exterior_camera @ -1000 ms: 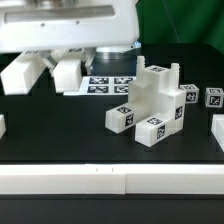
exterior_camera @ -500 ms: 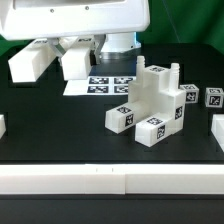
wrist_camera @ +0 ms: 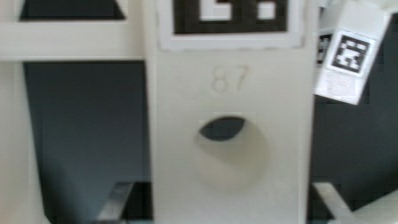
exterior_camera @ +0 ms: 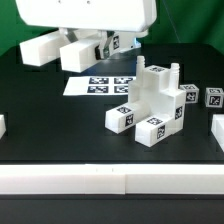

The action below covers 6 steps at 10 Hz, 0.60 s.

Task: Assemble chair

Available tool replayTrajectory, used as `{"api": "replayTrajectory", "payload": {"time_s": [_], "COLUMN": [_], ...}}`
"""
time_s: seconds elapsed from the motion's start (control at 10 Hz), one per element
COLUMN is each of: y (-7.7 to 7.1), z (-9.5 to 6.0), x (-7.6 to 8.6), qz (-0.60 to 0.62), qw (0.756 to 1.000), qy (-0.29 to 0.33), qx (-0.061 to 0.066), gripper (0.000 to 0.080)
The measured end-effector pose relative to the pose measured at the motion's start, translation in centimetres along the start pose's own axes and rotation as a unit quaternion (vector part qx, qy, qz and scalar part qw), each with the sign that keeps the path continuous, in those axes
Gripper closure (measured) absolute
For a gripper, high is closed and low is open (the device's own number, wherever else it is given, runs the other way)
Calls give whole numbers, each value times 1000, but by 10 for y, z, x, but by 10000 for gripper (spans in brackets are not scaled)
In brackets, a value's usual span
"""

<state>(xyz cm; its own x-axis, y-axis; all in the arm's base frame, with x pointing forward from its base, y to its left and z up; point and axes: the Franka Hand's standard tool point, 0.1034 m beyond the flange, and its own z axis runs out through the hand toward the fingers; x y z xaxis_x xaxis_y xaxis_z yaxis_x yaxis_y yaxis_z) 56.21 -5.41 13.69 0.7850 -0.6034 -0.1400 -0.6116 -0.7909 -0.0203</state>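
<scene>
At ten o'clock in the exterior view, the large smooth white gripper (exterior_camera: pixel 88 38) is clenched on a chunky white plastic frame piece (exterior_camera: pixel 80 56), which hangs clear of the black table (exterior_camera: pixel 60 130). Toward twelve o'clock lies the flat white marker board (exterior_camera: pixel 100 86). At three o'clock stands the blocky white tagged chair assembly (exterior_camera: pixel 152 100), with a small white tagged cube (exterior_camera: pixel 213 97) near it.

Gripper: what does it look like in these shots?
The gripper has a large, smooth white housing with rounded corners; no cables, logos or tags of its own show. Its fingers partly show below the housing; the wrist view shows only narrow grey strips.
</scene>
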Motion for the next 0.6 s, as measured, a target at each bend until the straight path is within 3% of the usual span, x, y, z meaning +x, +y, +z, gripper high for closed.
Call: {"api": "replayTrajectory", "payload": {"time_s": [0.3,0.6], "y": [-29,-28], "z": [-10,-7], "x": [-12,-12], "qz": [96,92], "qw": [995,996], "qy": [4,2], "qx": [4,1], "gripper": [511,511]}}
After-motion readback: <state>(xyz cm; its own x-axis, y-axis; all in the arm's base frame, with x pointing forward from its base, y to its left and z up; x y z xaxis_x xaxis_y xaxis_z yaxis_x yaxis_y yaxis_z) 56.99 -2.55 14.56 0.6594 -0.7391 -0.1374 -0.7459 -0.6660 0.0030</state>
